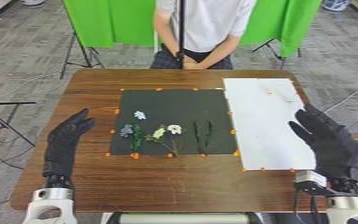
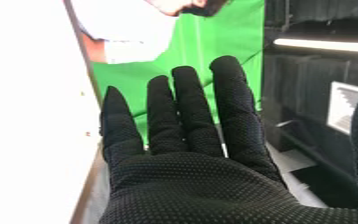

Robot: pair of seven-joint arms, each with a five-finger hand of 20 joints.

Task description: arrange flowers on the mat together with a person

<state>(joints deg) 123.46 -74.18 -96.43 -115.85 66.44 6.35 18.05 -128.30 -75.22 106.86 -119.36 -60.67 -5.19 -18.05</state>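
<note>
In the head view my left hand (image 1: pixel 63 145) is open at the table's left side, apart from the dark mat (image 1: pixel 158 100). My right hand (image 1: pixel 329 141) is open at the right, by the edge of the white sheet (image 1: pixel 262 125). On the mat lie a pale blue flower (image 1: pixel 140 115), a grey-blue flower (image 1: pixel 127 131) by a green leafy stem (image 1: pixel 137 140), a yellowish flower (image 1: pixel 159 133), a white flower (image 1: pixel 175 129) and two green stems (image 1: pixel 202 136). In the right wrist view my right hand (image 2: pixel 193 185) has straight, spread fingers with nothing held.
A small pale item (image 1: pixel 278 93) lies on the white sheet's far part. Orange bits (image 1: pixel 135 156) line the borders of mat and sheet on the wooden table (image 1: pixel 158 180). Across the table, a green cloth (image 1: pixel 113 25) hangs behind.
</note>
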